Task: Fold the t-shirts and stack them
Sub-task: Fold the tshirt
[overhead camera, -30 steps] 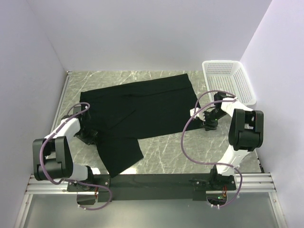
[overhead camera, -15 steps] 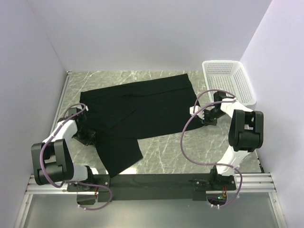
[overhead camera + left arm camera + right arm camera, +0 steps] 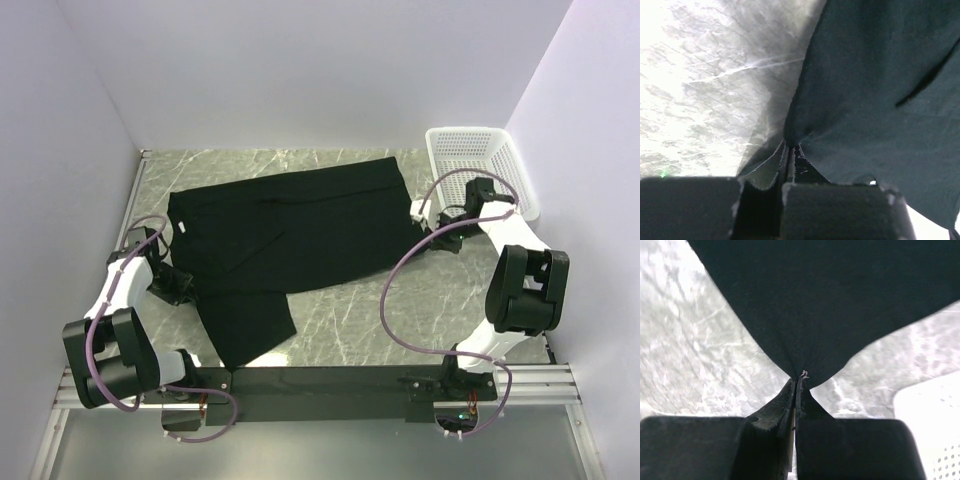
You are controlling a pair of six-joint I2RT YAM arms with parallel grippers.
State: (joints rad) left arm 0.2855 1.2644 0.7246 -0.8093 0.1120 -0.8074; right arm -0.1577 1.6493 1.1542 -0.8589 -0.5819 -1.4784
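Black t-shirt [image 3: 840,300] edge in right tool [image 3: 796,382]

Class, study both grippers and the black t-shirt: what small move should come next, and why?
Probably raise both edges together. The left gripper and right gripper are each shut on an opposite edge of the t-shirt, which lies spread out, so lifting could start a fold.

A black t-shirt [image 3: 290,225] lies spread across a grey marble-patterned table [image 3: 345,322], with a white perforated basket [image 3: 480,168] standing at its far right corner.
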